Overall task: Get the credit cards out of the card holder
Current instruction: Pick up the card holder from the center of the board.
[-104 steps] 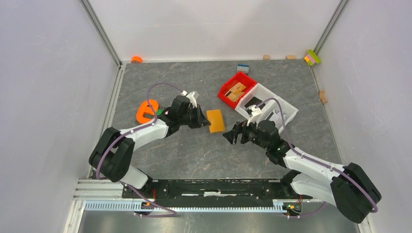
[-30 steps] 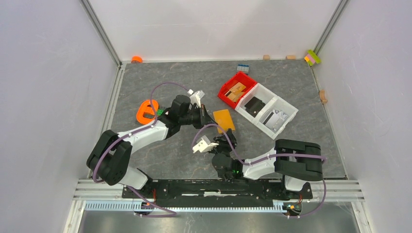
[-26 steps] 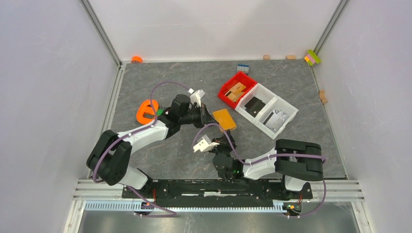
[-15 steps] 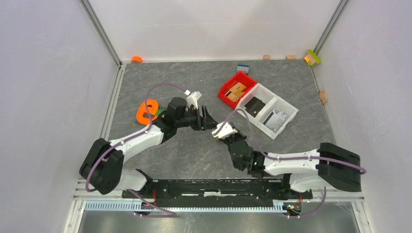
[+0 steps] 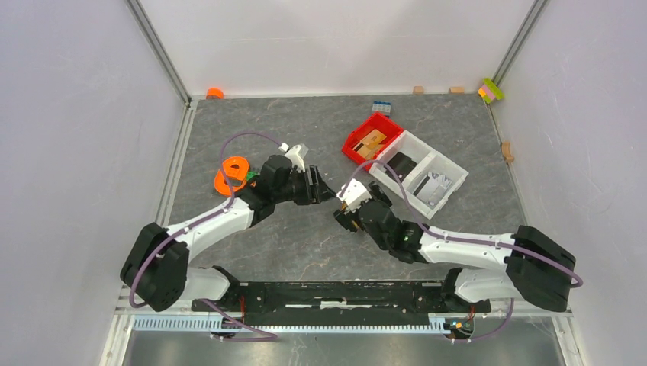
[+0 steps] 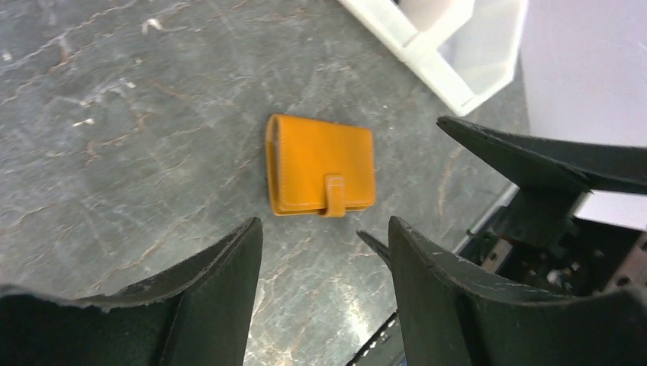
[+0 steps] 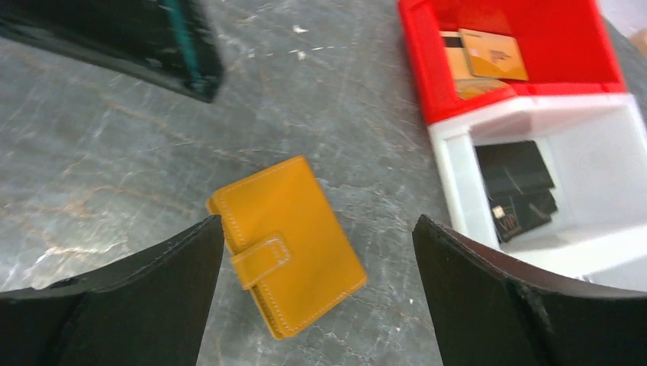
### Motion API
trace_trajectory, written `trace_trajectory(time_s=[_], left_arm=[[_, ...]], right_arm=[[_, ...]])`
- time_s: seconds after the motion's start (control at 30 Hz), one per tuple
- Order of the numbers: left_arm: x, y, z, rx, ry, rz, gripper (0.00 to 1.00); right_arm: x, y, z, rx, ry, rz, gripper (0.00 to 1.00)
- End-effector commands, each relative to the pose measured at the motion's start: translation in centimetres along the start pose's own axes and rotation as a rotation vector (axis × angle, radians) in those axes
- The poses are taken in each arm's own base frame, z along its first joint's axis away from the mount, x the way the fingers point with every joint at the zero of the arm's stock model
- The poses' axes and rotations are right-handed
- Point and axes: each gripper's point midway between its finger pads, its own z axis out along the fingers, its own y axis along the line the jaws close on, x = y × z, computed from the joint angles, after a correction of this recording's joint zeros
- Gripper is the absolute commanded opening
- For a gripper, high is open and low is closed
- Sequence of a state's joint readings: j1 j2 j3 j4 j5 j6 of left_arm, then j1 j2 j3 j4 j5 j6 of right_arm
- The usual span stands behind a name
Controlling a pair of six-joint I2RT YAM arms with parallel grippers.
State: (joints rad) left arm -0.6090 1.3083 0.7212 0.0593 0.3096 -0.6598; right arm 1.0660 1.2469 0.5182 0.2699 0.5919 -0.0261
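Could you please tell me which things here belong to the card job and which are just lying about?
For the job: wallet, strapped shut, no cards showing; left gripper and right gripper, both open near it.
Lying about: red bin, white bin, orange ring, coloured blocks by the back wall.

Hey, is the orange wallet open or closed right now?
Closed. The wallet lies folded flat on the table, its strap wrapped over the edge, and no inner lining or card slots show.
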Motion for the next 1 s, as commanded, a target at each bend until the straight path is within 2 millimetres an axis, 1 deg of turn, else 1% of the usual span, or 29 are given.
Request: trace_trajectory(time_s=[0.0, 0.03, 0.1, 0.13, 0.17, 0.23, 0.3, 0.4, 0.5, 0.57, 0.6, 0.63, 0.73, 0.83, 0.87, 0.93, 0.97], left_arm=[[-1.7, 1.5, 0.0, -0.122, -0.044, 0.03, 0.67], [-1.9, 2.2, -0.2, -0.159, -0.055, 0.026, 0.67], [-2.2, 3.1, -0.7, -0.201, -0.086, 0.015, 0.69], [-2.4, 3.3, -1.0, -0.214, -0.105, 0.013, 0.7], [-2.6, 3.6, -1.2, -0.225, -0.12, 0.01, 0.71], [-3.0, 4.3, -1.7, -0.264, -0.144, 0.01, 0.73], [-3.5, 6.0, -2.2, -0.337, -0.163, -0.005, 0.74], [-3.5, 8.1, -2.4, -0.38, -0.157, -0.068, 0.74], [-3.3, 8.6, -1.9, -0.335, -0.127, -0.12, 0.74], [-3.2, 8.4, -1.7, -0.31, -0.117, -0.125, 0.73], [-3.2, 8.1, -1.6, -0.296, -0.115, -0.122, 0.73], [-3.2, 7.9, -1.4, -0.281, -0.112, -0.12, 0.73], [-3.3, 7.3, -1.1, -0.241, -0.105, -0.11, 0.73], [-2.7, 6.9, -0.7, -0.208, -0.073, -0.116, 0.71], [-3.0, 6.5, -0.5, -0.186, -0.08, -0.11, 0.71], [-2.9, 6.0, -0.3, -0.157, -0.073, -0.111, 0.7], [-2.8, 5.9, -0.2, -0.144, -0.072, -0.112, 0.7]], right_arm=[[-0.3, 3.3, 0.4, -0.19, 0.107, -0.1, 0.98], [0.0, 3.7, 0.7, -0.208, 0.139, -0.127, 0.98], [1.4, 3.9, 1.1, -0.205, 0.219, -0.179, 0.98], [1.8, 4.0, 1.4, -0.206, 0.242, -0.198, 0.94], [2.3, 4.2, 1.6, -0.207, 0.269, -0.216, 0.88], [3.0, 4.5, 2.0, -0.211, 0.311, -0.244, 0.82], [3.8, 4.3, 2.3, -0.193, 0.347, -0.268, 0.81], [4.6, 3.9, 2.6, -0.159, 0.376, -0.295, 0.81], [5.2, 3.7, 3.0, -0.139, 0.405, -0.315, 0.78], [5.6, 3.8, 3.3, -0.136, 0.423, -0.329, 0.69], [5.6, 3.9, 3.4, -0.135, 0.43, -0.334, 0.62], [5.7, 4.0, 3.6, -0.137, 0.438, -0.338, 0.51], [5.3, 4.5, 3.7, -0.158, 0.431, -0.326, 0.27], [3.6, 5.2, 3.2, -0.208, 0.353, -0.263, 0.16], [2.8, 5.2, 2.8, -0.223, 0.317, -0.23, 0.13], [1.3, 5.3, 2.1, -0.254, 0.252, -0.16, 0.07], [0.4, 5.2, 1.7, -0.26, 0.222, -0.116, 0.05]])
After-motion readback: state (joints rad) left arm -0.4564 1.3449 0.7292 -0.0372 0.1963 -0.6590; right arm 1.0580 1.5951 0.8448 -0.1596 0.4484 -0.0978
